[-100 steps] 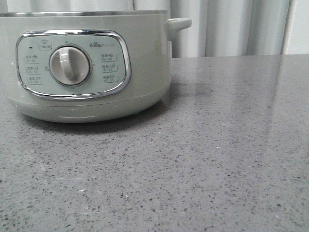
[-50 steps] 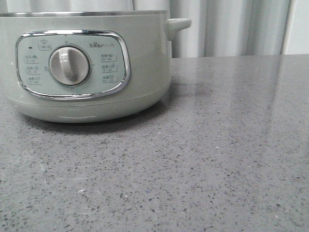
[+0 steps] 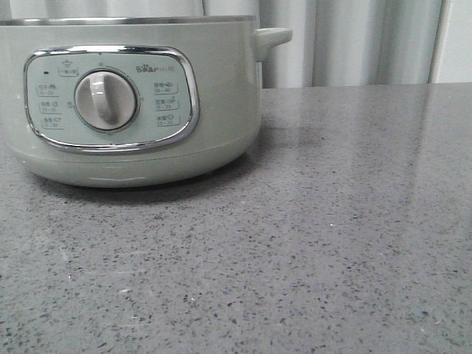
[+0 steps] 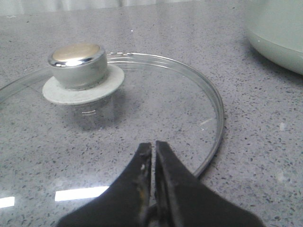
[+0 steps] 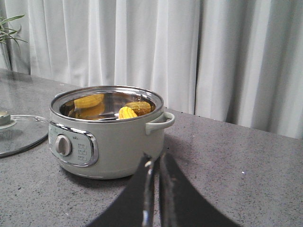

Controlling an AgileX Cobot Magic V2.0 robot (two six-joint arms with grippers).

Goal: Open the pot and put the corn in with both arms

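The pale grey-green pot (image 3: 133, 103) stands at the left of the front view, its dial (image 3: 107, 101) and side handle (image 3: 271, 38) facing me. In the right wrist view the pot (image 5: 106, 137) is open, and the yellow corn (image 5: 127, 112) lies inside against the steel wall. The glass lid (image 4: 113, 109) with its knob (image 4: 78, 64) lies flat on the counter in the left wrist view, also at the edge of the right wrist view (image 5: 21, 135). My left gripper (image 4: 154, 147) is shut and empty over the lid's near rim. My right gripper (image 5: 155, 161) is shut and empty, back from the pot.
The grey speckled counter (image 3: 332, 243) stretches to the right of the pot. White curtains (image 5: 189, 52) hang behind it. A green plant (image 5: 7, 28) shows at the far side in the right wrist view.
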